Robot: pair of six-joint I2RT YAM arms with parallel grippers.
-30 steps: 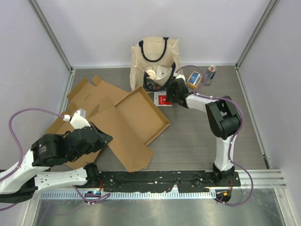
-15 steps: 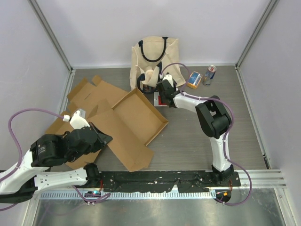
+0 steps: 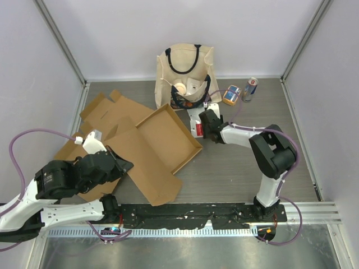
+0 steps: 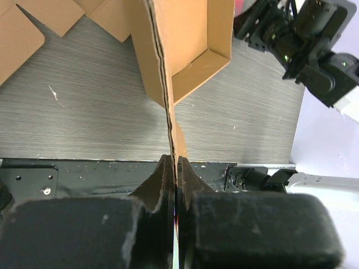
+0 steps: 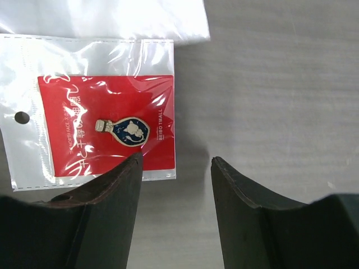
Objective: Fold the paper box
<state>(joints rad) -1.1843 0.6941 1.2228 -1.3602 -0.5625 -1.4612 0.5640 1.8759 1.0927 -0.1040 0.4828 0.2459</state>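
Observation:
The brown paper box point(image 3: 160, 145) lies partly unfolded on the table, its tray part with raised walls at centre and flat flaps spreading left. My left gripper point(image 3: 122, 165) is shut on the edge of a box flap point(image 4: 168, 101), seen edge-on between its fingers in the left wrist view. My right gripper point(image 3: 203, 128) is open and empty, hovering just above the table beside a red card in a clear packet point(image 5: 104, 126), just right of the box's far right corner.
A beige tote bag point(image 3: 185, 73) stands at the back centre. A small yellow-blue box point(image 3: 231, 94) and a can point(image 3: 250, 88) sit at the back right. The red packet point(image 3: 196, 119) lies between the bag and the paper box. Metal rail along the near edge.
My right gripper swung left toward the bag, then came back down and right to beside the red packet. The left gripper and the box have barely moved.

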